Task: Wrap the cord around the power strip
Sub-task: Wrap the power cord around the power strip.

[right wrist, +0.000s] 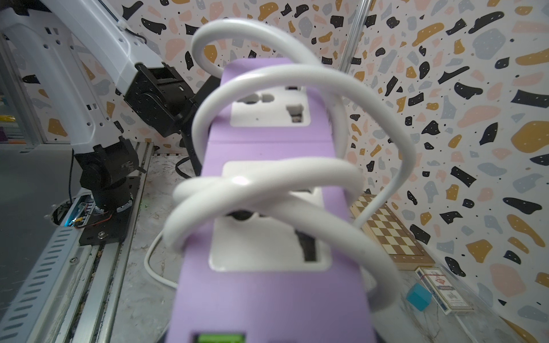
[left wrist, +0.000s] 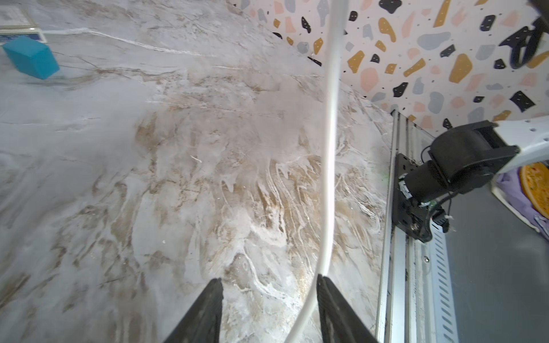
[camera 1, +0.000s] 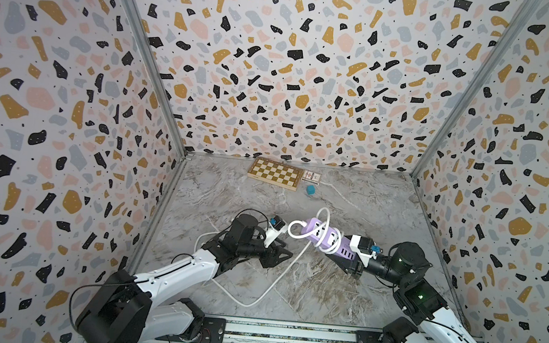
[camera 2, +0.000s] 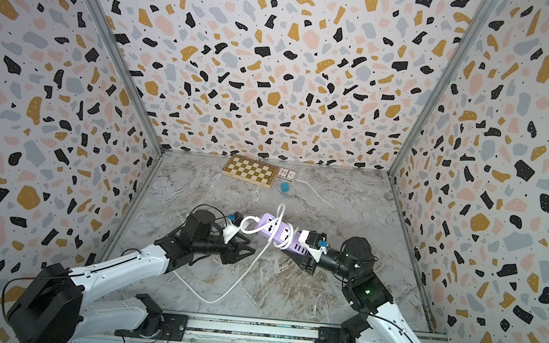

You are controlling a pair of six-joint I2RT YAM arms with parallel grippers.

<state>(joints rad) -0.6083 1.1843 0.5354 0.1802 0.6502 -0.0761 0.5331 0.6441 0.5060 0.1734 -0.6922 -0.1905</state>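
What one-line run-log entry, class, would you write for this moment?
right tool: shut on power strip, off table | left tool: open astride cord | cord: looped round strip, tail slack on table | wrap: unfinished

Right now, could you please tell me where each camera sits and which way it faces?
Both top views: high at the front, facing down and back; both arms show.
Left wrist: looks past the open left pincer along the cord.
Right wrist: looks along the power strip; the left arm shows.
Shared: both wrist views catch the teal cube.
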